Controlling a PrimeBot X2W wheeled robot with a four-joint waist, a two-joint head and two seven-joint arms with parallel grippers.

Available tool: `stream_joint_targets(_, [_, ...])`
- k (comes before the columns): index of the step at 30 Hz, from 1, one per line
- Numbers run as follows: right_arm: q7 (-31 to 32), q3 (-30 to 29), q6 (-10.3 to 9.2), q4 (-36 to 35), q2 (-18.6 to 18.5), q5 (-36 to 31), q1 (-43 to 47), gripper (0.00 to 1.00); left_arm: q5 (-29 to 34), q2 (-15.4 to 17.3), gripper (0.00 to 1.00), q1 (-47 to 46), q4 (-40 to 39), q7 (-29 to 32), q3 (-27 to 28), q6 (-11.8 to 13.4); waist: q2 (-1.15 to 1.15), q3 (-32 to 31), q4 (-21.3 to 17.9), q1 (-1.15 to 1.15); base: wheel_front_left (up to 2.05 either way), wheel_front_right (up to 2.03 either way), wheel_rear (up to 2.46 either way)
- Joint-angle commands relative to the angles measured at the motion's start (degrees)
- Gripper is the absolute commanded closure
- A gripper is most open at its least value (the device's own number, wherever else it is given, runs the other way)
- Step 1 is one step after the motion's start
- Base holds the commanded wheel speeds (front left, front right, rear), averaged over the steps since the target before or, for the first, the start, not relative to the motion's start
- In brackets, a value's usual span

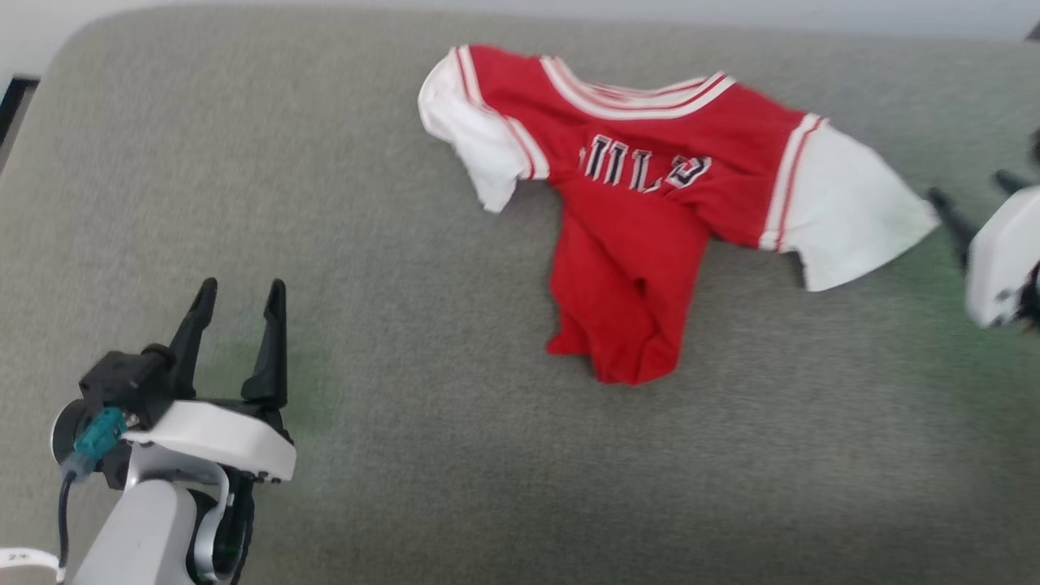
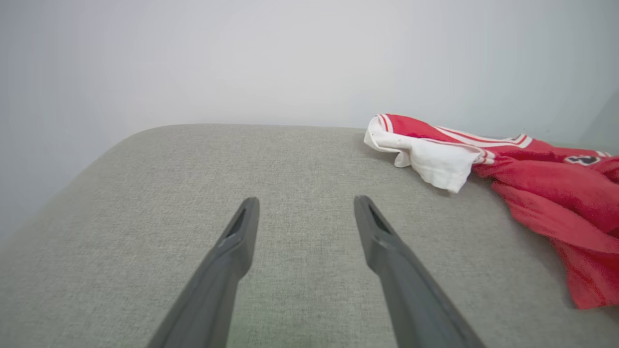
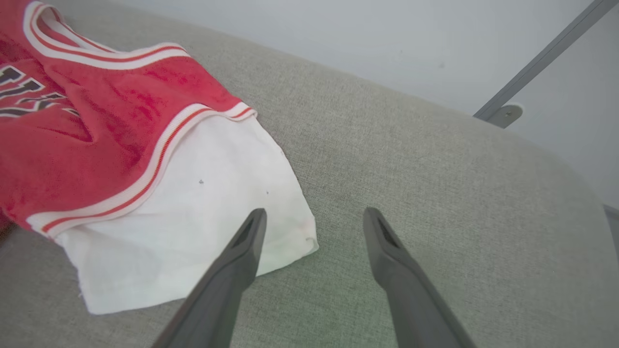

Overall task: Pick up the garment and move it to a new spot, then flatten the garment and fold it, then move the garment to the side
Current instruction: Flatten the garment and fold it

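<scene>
The garment (image 1: 642, 203), a red shirt with white short sleeves and dark lettering, lies crumpled on the grey cushioned surface (image 1: 406, 455), its lower body bunched into a narrow fold. My left gripper (image 1: 240, 294) hovers open at the lower left, well clear of the shirt, which appears at the right of the left wrist view (image 2: 532, 183). My right gripper (image 1: 971, 191) is at the right edge, open, just beyond the white right sleeve (image 3: 193, 212). In the right wrist view its fingertips (image 3: 255, 224) hang over that sleeve's outer corner, with nothing between them.
The grey surface has rounded corners at the far left (image 1: 89, 41) and drops off at its edges. A pale wall (image 2: 290, 58) stands behind it. A grey metal bar (image 3: 541, 63) slants against the wall at the far right.
</scene>
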Motion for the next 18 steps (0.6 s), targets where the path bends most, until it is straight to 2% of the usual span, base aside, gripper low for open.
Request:
stream_joint_targets(1, [2.3,0.4,-0.04,0.7,-0.5,1.4,-1.4,0.00,1.1,-0.5,0.00,0.6,-1.0,-0.3,0.7,-0.2,0.00,2.7,2.1,0.00,0.00,0.00,0.00])
stream_joint_targets(6, [13.1,2.7,-0.04,1.1,-4.9,7.2,-8.1,0.00,5.7,-3.0,0.00,1.0,-4.5,-0.3,3.2,-2.2,0.00,7.7,4.2,0.00,0.00,0.00,0.00])
stream_joint_targets(9, [19.6,4.3,-0.04,2.3,-6.2,9.1,-10.8,0.00,7.8,-4.6,0.00,0.1,-6.3,-0.3,4.4,-3.5,0.00,10.1,4.9,0.00,0.00,0.00,0.00])
stream_joint_targets(12, [24.7,5.6,-0.04,2.8,-6.6,10.6,-12.6,0.00,9.5,-5.8,0.00,-0.2,-7.8,-0.3,5.3,-4.8,0.00,11.5,5.4,0.00,0.00,0.00,0.00])
stream_joint_targets(16, [27.7,7.0,-0.02,2.7,-5.6,11.7,-12.3,0.00,10.5,-6.8,0.00,-0.5,-8.8,-0.3,6.8,-6.3,0.00,12.2,5.3,0.00,0.00,0.00,0.00])
stream_joint_targets(17, [28.1,7.5,-0.02,2.3,-5.5,11.9,-12.2,0.38,10.6,-6.9,0.00,-0.7,-8.9,-0.3,7.1,-6.5,0.00,12.3,5.2,0.00,0.00,0.00,0.00])
stream_joint_targets(18, [28.5,8.0,-0.02,1.9,-5.5,12.0,-11.9,0.65,10.9,-6.8,0.00,-1.0,-9.0,-0.3,7.2,-6.9,0.00,12.3,5.0,0.00,0.00,0.00,0.00])
